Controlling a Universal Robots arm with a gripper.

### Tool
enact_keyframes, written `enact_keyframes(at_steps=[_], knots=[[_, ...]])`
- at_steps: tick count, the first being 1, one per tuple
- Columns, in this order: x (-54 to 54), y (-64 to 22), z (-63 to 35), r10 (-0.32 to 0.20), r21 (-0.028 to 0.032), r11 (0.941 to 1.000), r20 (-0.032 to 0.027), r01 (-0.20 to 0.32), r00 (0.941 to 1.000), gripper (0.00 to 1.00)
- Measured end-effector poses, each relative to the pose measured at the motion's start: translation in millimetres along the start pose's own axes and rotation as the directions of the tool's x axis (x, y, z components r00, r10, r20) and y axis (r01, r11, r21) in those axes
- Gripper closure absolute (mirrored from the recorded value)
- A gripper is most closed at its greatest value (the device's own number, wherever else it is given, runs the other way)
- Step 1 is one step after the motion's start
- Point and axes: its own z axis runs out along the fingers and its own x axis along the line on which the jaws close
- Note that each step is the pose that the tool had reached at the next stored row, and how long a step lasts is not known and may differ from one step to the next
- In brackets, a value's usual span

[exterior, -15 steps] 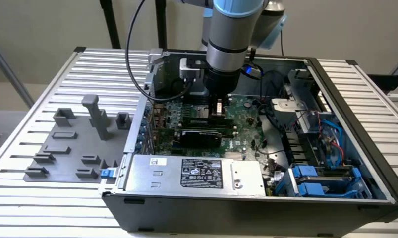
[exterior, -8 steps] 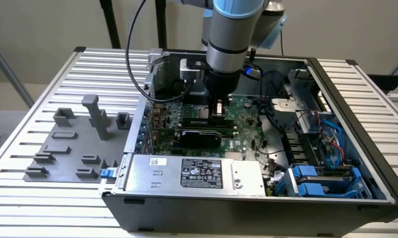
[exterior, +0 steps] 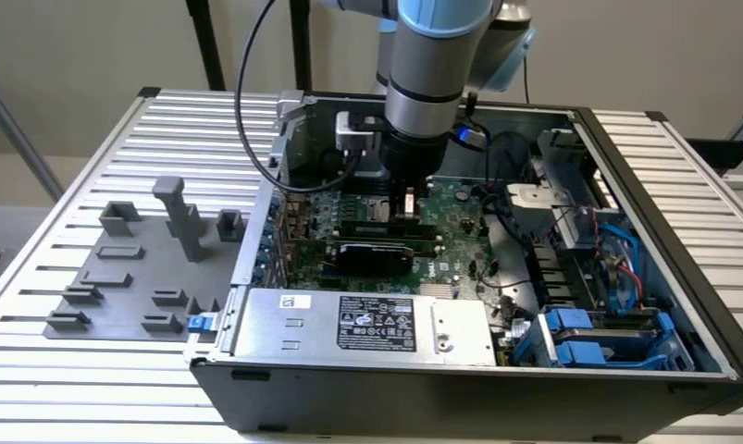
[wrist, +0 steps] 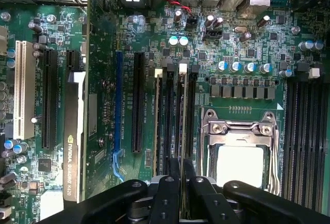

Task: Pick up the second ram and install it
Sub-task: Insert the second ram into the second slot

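Jaws (wrist: 181,182) clenched on second ram (wrist: 181,126), stick held edge-on above motherboard (wrist: 242,43) memory slots

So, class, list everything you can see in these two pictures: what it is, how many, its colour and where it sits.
table: one, silver slatted, under everything
computer case: one, dark grey, open, on the table
fixture tray: one, grey, at the exterior view's left of the case
motherboard: one, green, inside the case
power supply: one, silver, at the case's near edge
expansion card: one, black, in a motherboard slot
CPU socket: one, silver, on the motherboard
second ram: one, dark, edge-on over a memory slot
arm: one, silver and blue, reaching into the case
tool: one, black, gripping the second ram
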Motion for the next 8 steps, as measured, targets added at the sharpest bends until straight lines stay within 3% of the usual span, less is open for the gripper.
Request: enact_keyframes(at_steps=[8], knots=[[0.0,-0.1,2.4,0.000,0.0001,1.0000,0.0000,0.000,1.0000,1.00]])
